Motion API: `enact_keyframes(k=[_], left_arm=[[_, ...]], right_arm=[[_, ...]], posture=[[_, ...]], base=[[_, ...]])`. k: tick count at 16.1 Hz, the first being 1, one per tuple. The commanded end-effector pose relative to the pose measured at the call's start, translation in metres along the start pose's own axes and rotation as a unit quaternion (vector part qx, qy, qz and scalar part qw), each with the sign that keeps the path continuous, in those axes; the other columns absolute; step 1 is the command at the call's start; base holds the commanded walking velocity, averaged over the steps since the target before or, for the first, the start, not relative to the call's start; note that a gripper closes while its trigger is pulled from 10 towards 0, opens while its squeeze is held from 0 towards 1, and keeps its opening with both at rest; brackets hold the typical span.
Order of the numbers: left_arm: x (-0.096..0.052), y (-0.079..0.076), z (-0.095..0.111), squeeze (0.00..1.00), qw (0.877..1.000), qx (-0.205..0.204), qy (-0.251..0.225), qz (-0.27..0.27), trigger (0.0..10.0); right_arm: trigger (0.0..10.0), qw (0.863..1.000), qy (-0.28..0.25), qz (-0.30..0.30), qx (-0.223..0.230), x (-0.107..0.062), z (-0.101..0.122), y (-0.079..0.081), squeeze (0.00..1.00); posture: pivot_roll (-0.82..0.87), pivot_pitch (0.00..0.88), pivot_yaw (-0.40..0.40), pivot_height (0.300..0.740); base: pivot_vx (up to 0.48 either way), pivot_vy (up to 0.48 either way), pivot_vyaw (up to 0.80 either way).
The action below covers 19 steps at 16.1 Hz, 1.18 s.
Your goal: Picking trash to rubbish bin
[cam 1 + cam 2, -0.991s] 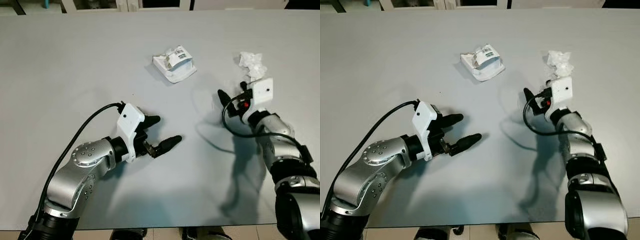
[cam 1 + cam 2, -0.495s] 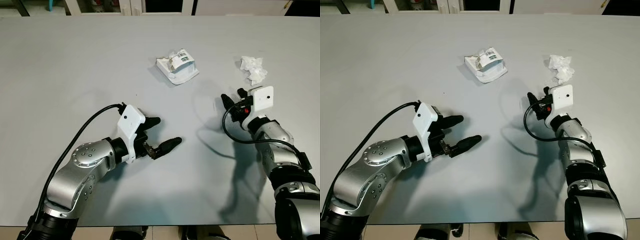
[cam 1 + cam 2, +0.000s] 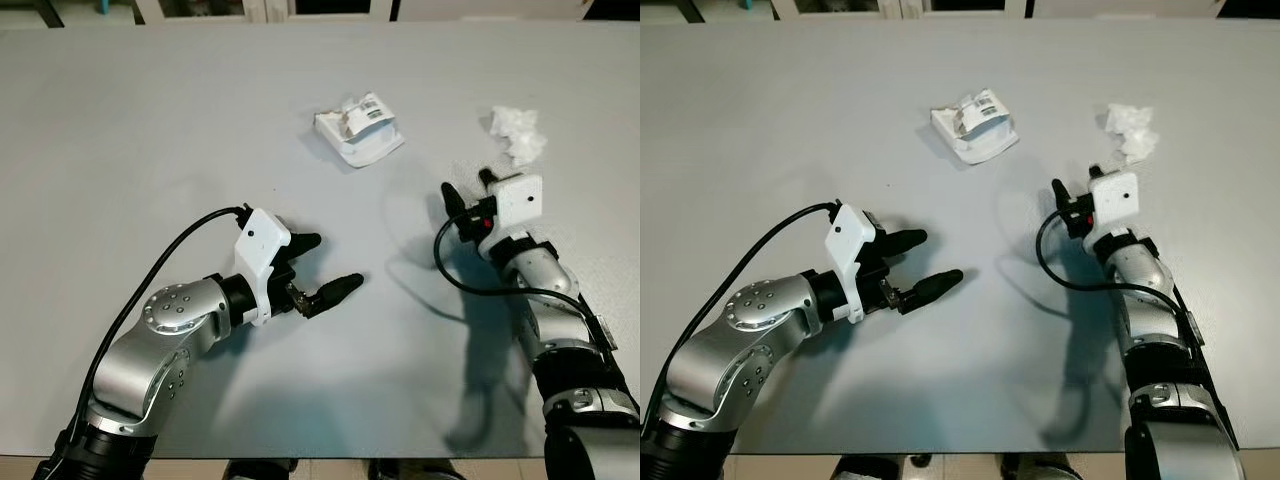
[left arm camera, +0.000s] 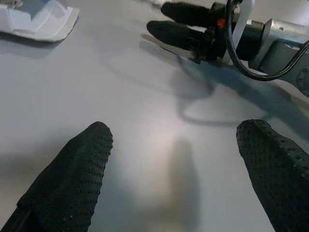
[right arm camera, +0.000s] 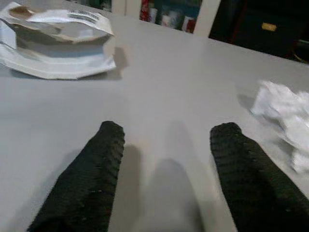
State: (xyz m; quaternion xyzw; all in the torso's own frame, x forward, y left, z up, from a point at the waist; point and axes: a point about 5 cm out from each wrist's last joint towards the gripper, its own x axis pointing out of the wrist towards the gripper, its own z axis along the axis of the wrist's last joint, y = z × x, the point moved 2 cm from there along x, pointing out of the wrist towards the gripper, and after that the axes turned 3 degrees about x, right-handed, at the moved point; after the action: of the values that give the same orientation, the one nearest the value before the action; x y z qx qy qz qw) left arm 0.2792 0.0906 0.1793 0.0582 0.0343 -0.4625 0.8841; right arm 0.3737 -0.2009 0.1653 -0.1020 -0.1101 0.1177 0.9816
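Grey table, both of your arms reaching out over it.

Your left gripper is hovering low over bare tabletop on the near left, fingers spread wide apart and holding nothing.

Your right gripper is sitting on the right side of the table, pointing toward the far edge. Its two black fingers are parted, with nothing between them.

Trash, two pieces, both lying on the far half of the table:
- A crushed white wrapper with a printed label is lying far of centre, to the left of your right gripper and well apart from it.
- A crumpled white tissue is resting far right, just beyond your right gripper and slightly to its right, not touching the fingers.

In the right wrist view, the wrapper and tissue are flanking the gap between the fingers, both lying beyond the tips.
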Motion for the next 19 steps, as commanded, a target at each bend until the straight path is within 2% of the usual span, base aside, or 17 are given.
enact_keyframes(k=[1,2,4,8,10,15,19], left_arm=[[-0.001,-0.002,-0.002,0.00,1.000,0.002,0.005,-0.007,10.0],[-0.001,-0.002,-0.002,0.00,1.000,0.002,0.005,-0.007,10.0],[-0.002,-0.003,-0.001,0.00,1.000,0.002,0.003,-0.002,10.0],[-0.009,-0.003,0.000,0.00,1.000,0.002,0.006,0.006,10.0],[-0.016,-0.003,-0.001,0.00,1.000,0.003,0.013,0.010,10.0],[-0.027,-0.007,-0.004,0.00,0.999,0.003,0.027,0.019,10.0],[-0.028,-0.008,-0.004,0.00,0.999,0.000,0.034,0.018,10.0]], right_arm=[[10.0,1.000,-0.004,-0.004,-0.007,-0.001,0.003,-0.001,1.00],[10.0,0.999,-0.022,-0.014,-0.025,0.003,0.016,-0.007,1.00],[10.0,0.998,-0.026,-0.023,-0.045,0.007,0.022,-0.012,1.00],[10.0,0.995,-0.016,-0.043,-0.085,0.013,0.025,-0.022,1.00],[10.0,0.991,0.015,-0.058,-0.123,0.018,0.018,-0.031,1.00],[10.0,0.985,0.076,-0.080,-0.130,0.018,-0.003,-0.035,1.00],[10.0,0.983,0.079,-0.115,-0.123,0.016,-0.004,-0.044,1.00]], posture=[[0.39,0.299,0.052,0.740],[0.40,0.301,0.051,0.740],[0.40,0.307,0.051,0.740],[0.42,0.331,0.056,0.740],[0.44,0.357,0.061,0.740],[0.47,0.373,0.063,0.740],[0.47,0.370,0.067,0.740]], base=[[0.000,0.000,0.00],[0.000,0.000,0.00],[0.000,0.000,0.00],[0.000,0.000,0.00],[0.000,0.000,0.00],[0.000,0.000,0.00],[0.000,0.000,0.00]])
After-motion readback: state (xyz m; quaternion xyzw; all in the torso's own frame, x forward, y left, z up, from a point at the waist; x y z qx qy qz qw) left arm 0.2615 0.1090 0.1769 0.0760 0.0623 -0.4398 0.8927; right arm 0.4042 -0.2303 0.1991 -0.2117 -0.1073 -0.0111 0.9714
